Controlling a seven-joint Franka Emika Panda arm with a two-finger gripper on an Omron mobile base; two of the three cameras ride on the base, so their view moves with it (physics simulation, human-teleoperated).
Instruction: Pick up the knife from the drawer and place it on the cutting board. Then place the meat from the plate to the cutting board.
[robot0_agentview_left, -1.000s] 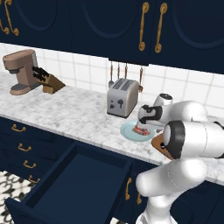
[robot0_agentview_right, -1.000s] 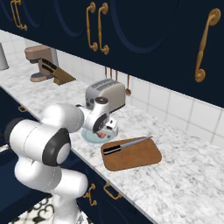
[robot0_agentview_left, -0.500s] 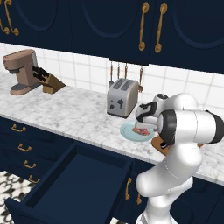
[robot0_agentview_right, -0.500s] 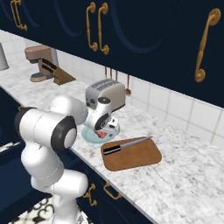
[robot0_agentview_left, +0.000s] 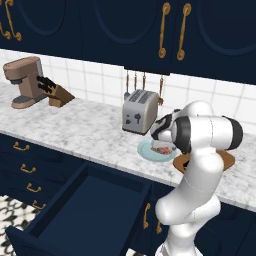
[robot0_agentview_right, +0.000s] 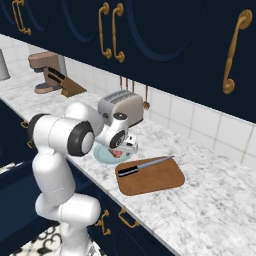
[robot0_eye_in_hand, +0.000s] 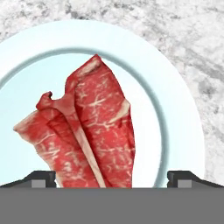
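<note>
Red-pink marbled raw meat (robot0_eye_in_hand: 89, 133) lies centre-frame on the round pale teal plate (robot0_eye_in_hand: 179, 131), between the gripper (robot0_eye_in_hand: 112, 179)'s wide-open, empty fingertips (robot0_eye_in_hand: 41, 178). Closing off-centre on the floppy, uneven wedge could let it slip free.

Raw red meat (robot0_eye_in_hand: 89, 131), marbled with pale streaks and wet-looking, lies on a smooth, glazed pale-blue plate (robot0_eye_in_hand: 175, 118). The counter (robot0_agentview_right: 215, 200) is grey-white veined marble with a polished look. A brown wooden cutting board (robot0_agentview_right: 155, 179) carries a knife (robot0_agentview_right: 145, 165) with a bright metal blade and matt black handle. The toaster (robot0_agentview_left: 140, 111) is brushed metal; cabinet handles (robot0_agentview_right: 234, 50) gleam like brass.
</note>
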